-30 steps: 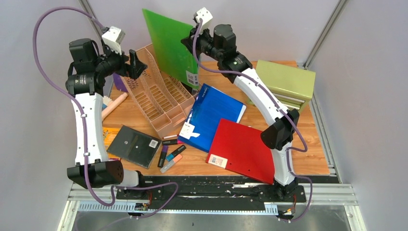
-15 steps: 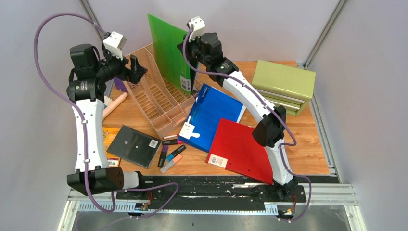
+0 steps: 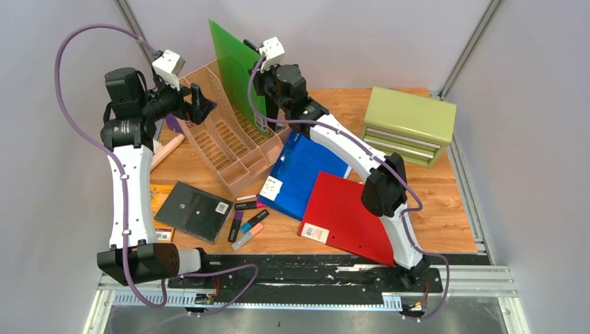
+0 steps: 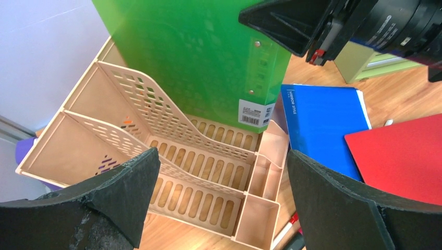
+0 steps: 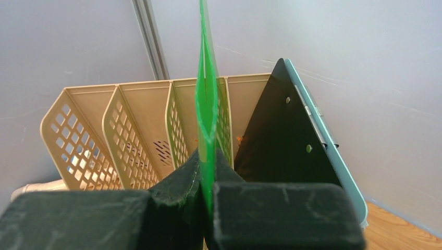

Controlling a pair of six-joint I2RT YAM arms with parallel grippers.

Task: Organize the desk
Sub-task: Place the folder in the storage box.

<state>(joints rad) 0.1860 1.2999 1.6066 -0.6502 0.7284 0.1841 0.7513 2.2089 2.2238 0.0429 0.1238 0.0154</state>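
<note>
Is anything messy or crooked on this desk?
Yes. The blue folder and red folder lie crooked and overlapping, and markers are scattered near the front of the desk. The right gripper pinches a green folder upright.

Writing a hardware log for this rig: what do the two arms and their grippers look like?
The left arm and right arm have white link shells, black joints and a purple cable. Each wrist carries a small white camera box. The left gripper and right gripper have matte black, wedge-shaped fingers.
</note>
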